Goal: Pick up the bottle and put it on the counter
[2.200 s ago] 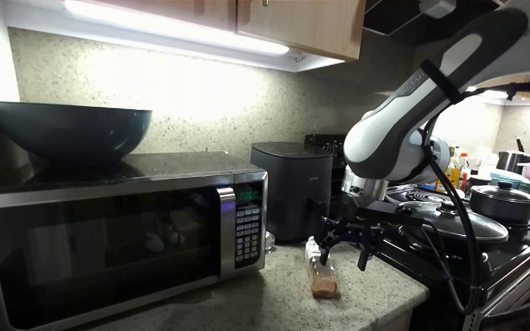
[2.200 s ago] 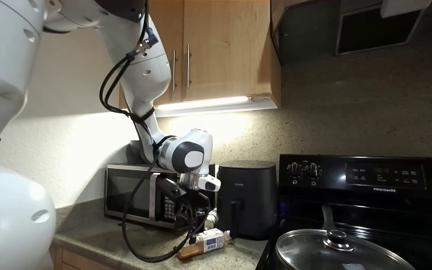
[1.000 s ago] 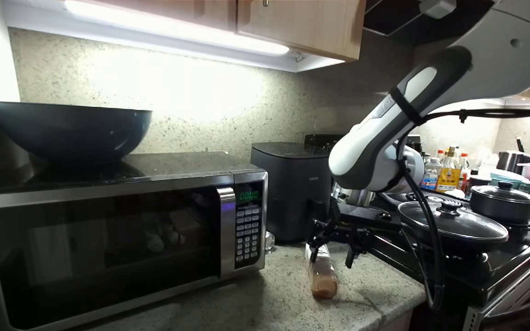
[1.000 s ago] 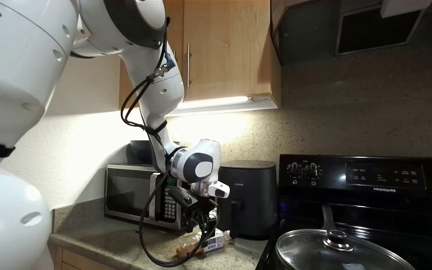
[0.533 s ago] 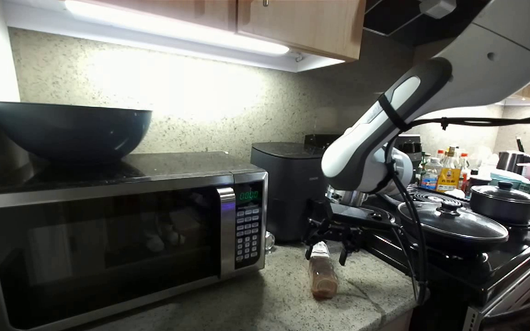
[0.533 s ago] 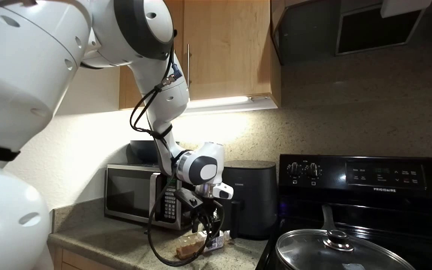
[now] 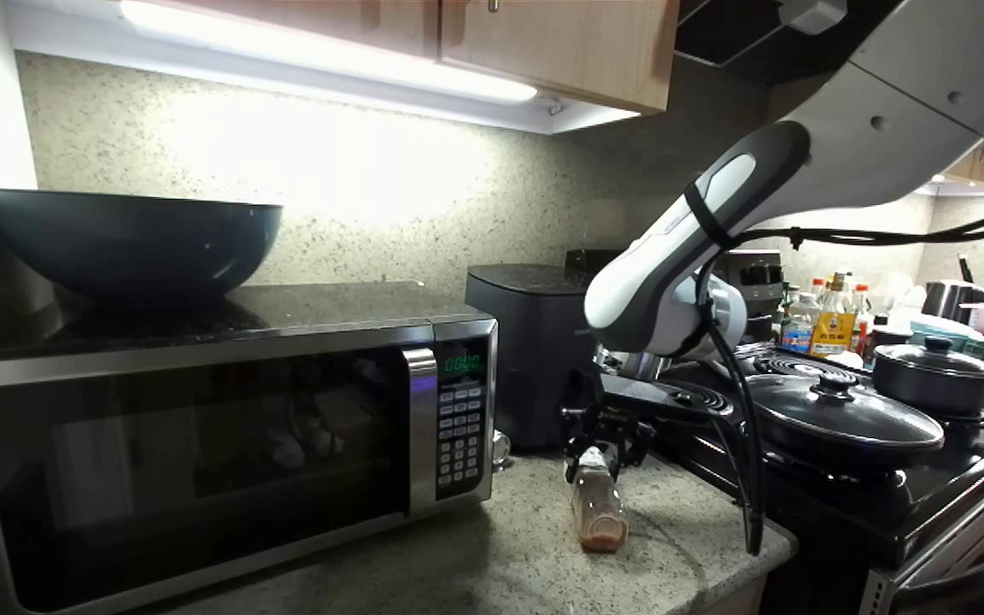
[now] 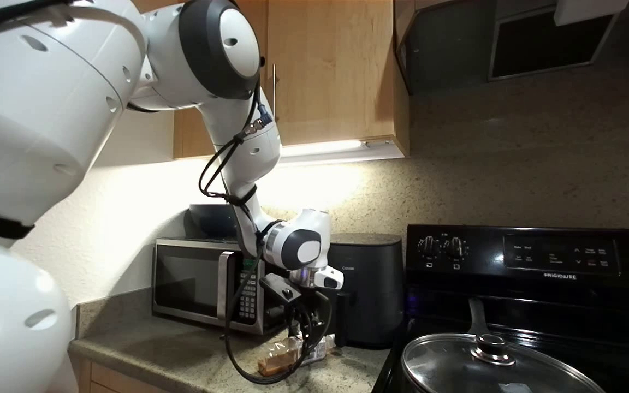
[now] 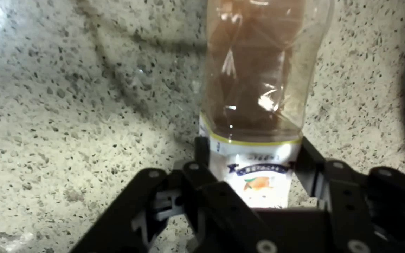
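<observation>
The bottle (image 7: 601, 512), clear plastic with brown liquid and a pale label, lies on its side on the speckled counter (image 7: 526, 555). It also shows in an exterior view (image 8: 279, 355), partly behind the arm's cable. In the wrist view the bottle (image 9: 255, 88) points its base to the top; its cap end is hidden by the gripper. My gripper (image 9: 254, 151) has a black finger on each side of the label, both closing on the bottle, not yet shut on it. In both exterior views the gripper (image 7: 594, 472) is low over the counter at the bottle's label part.
A microwave (image 7: 202, 478) with a dark bowl (image 7: 125, 248) on top stands beside the bottle. A black air fryer (image 8: 369, 289) stands close behind the gripper. The stove (image 8: 511, 322) holds a lidded pan (image 8: 445, 360). A wooden cabinet (image 8: 331, 71) hangs above.
The gripper has come down and across over the bottle, and its fingers are closing in on the label. The bottle has not moved.
</observation>
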`<state>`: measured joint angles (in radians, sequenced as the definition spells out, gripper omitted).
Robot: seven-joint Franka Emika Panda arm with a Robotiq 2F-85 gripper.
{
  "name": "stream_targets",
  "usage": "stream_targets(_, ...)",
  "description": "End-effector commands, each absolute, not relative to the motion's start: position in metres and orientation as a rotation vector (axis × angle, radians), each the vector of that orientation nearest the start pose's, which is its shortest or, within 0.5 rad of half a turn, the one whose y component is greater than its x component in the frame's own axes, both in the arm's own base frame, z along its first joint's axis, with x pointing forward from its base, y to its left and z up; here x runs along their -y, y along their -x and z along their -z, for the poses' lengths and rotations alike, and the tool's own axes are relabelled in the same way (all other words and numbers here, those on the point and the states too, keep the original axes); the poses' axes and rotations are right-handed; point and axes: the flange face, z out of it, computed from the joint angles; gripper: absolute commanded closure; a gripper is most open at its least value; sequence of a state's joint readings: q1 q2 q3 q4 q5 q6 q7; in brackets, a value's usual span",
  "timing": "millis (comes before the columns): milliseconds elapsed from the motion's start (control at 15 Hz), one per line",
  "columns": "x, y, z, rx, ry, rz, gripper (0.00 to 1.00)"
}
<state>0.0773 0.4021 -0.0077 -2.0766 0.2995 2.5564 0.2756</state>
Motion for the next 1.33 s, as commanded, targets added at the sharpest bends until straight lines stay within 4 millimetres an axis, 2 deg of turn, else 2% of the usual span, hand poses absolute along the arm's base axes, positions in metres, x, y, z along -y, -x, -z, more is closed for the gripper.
stream_targets(0,-0.034,-0.597,-0.241,-0.66,2.876,0.073,0.67)
stream_targets(67,-0.035,-0.595,-0.243,-0.669,2.896,0.133,0.72)
stream_targets(267,-0.042,-0.587,-0.248,-0.628,2.944,0.316,0.72)
stream_targets(533,-0.059,-0.559,-0.245,-0.522,3.019,0.579,0.72)
stream_targets(733,-0.065,-0.544,-0.245,-0.388,3.053,0.772,0.72)
stream_targets(933,-0.061,-0.549,-0.259,-0.396,2.973,0.988,0.72)
stream_targets(1000,-0.065,-0.544,-0.245,-0.402,3.035,0.855,0.72)
stream_targets(1067,-0.064,-0.542,-0.245,-0.408,3.034,0.865,0.47)
stream_targets(1267,-0.067,-0.542,-0.243,-0.403,3.033,0.858,0.47)
